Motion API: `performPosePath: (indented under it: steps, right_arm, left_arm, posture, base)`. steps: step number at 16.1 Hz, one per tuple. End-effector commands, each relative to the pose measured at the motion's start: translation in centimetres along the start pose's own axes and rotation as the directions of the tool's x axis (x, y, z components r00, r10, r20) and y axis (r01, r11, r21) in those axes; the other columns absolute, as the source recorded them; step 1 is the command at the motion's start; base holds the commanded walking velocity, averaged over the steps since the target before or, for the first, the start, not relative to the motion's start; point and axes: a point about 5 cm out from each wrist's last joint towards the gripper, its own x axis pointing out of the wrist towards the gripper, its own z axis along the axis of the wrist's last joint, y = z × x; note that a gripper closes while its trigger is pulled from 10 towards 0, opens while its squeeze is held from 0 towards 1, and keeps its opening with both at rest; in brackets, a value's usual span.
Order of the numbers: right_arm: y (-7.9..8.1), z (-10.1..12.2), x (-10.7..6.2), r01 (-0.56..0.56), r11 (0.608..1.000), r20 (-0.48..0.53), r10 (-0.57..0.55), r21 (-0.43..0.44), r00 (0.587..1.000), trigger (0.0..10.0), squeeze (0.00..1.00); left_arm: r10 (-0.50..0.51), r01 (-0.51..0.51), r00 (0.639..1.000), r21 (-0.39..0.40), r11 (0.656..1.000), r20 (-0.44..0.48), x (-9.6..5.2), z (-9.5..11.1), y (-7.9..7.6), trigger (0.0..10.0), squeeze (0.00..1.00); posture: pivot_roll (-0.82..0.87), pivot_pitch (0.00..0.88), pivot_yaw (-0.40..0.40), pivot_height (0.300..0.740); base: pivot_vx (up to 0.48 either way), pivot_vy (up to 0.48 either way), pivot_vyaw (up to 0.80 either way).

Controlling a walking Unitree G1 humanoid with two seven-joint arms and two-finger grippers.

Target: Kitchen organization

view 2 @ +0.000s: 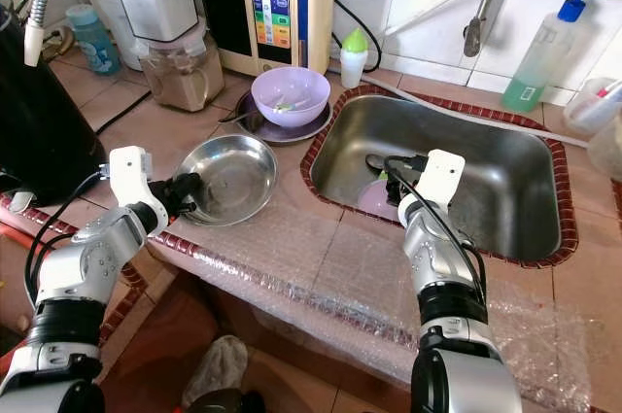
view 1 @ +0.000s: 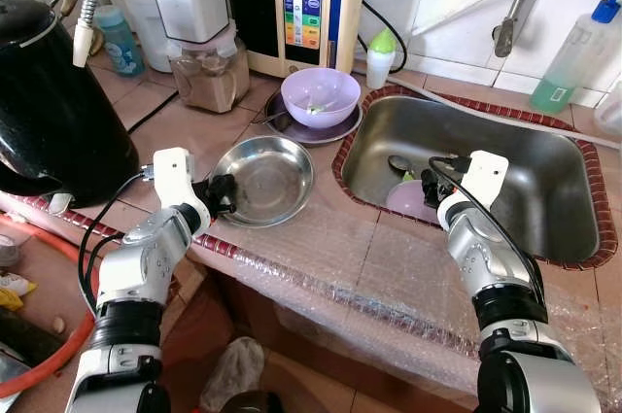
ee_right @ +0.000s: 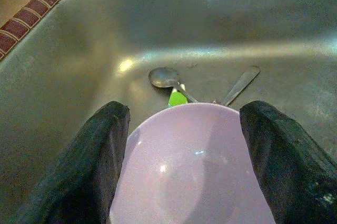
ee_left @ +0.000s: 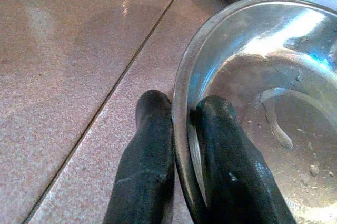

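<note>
A round steel bowl (view 1: 270, 176) sits on the tiled counter left of the sink (view 1: 544, 194). My left gripper (view 1: 222, 195) is shut on its near-left rim (ee_left: 181, 129), one finger inside (ee_left: 231, 171) and one outside (ee_left: 150, 150). In the sink lies a pale purple bowl (ee_right: 189, 171) with a spoon (ee_right: 164, 78) and other cutlery behind it. My right gripper (view 1: 431, 189) hangs open over that bowl, its fingers (ee_right: 89, 166) wide apart on either side of it.
A second purple bowl (view 1: 321, 94) stands on a dark plate at the back of the counter. A black kettle (view 1: 53, 112), a blender (view 1: 204, 58) and a water purifier (view 1: 306, 0) line the rear. Bottles (view 1: 381, 55) stand by the wall. Bubble wrap covers the counter's front edge.
</note>
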Motion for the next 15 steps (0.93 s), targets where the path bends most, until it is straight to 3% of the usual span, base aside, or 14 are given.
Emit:
performPosePath:
  steps: [1,3,7,9,12,15]
  right_arm:
    - [0.5,0.0,-0.1,-0.034,0.999,-0.009,0.034,0.031,0.999,10.0,0.0]
    - [1.7,0.7,-0.4,-0.144,0.987,0.037,0.141,0.073,0.989,10.0,0.0]
    - [4.0,2.1,-1.9,-0.4,0.908,0.141,0.383,0.127,0.913,10.0,0.0]
    - [4.8,2.4,-2.8,-0.506,0.851,0.164,0.483,0.144,0.86,10.0,0.0]
    - [6.7,2.9,-4.9,-0.703,0.692,0.178,0.681,0.162,0.711,10.0,0.0]
    - [7.5,1.8,-5.9,-0.759,0.635,0.127,0.749,0.143,0.65,10.0,0.0]
  left_arm:
    - [0.013,-0.012,0.999,0.014,1.0,-0.042,-0.2,-1.3,-0.2,0.0,0.0]
    - [-0.003,0.002,1.0,0.023,1.0,0.012,-0.1,-1.3,-1.4,0.0,0.0]
    - [-0.069,0.06,0.988,0.065,0.996,0.138,0.1,-0.3,-4.2,0.0,0.0]
    - [-0.089,0.074,0.983,0.093,0.993,0.162,0.2,0.0,-4.8,0.0,0.0]
    - [-0.117,0.094,0.972,0.121,0.988,0.202,0.5,0.4,-5.8,0.0,0.0]
    - [-0.17,0.13,0.947,0.157,0.979,0.274,0.6,1.5,-6.8,0.0,0.0]
  posture:
    - [-0.01,0.0,0.053,0.74]
    - [-0.01,0.0,0.046,0.74]
    - [-0.02,0.0,0.037,0.74]
    - [-0.02,0.0,0.036,0.74]
    - [-0.03,0.0,0.037,0.74]
    - [-0.03,0.0,0.037,0.74]
  base:
    - [0.0,0.0,0.0]
    - [0.0,0.0,0.0]
    - [0.0,0.0,0.0]
    - [0.0,0.0,0.0]
    - [0.0,0.0,0.0]
    - [0.0,0.0,0.0]
